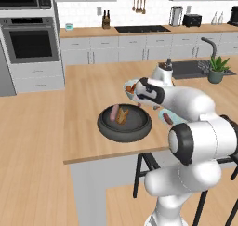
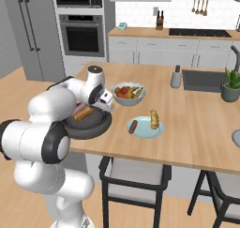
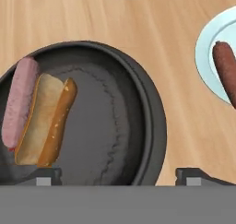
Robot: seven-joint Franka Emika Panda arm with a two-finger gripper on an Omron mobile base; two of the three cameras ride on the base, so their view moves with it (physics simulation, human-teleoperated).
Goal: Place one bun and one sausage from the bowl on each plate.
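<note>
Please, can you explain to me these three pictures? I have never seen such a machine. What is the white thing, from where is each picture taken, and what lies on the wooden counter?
The white thing is a robot arm in a computer-rendered kitchen. Two pictures come from cameras behind the arm, one to its left and one to its right. The third comes from a camera on its hand, looking down along its tool.

On the counter stands a dark bowl holding one bun and one pink sausage, side by side. Beside it, a pale blue plate already carries a darker sausage and a bun. Behind is a fruit bowl.

The tool hovers above the dark bowl. Its fingers stand wide apart and hold nothing.
</note>
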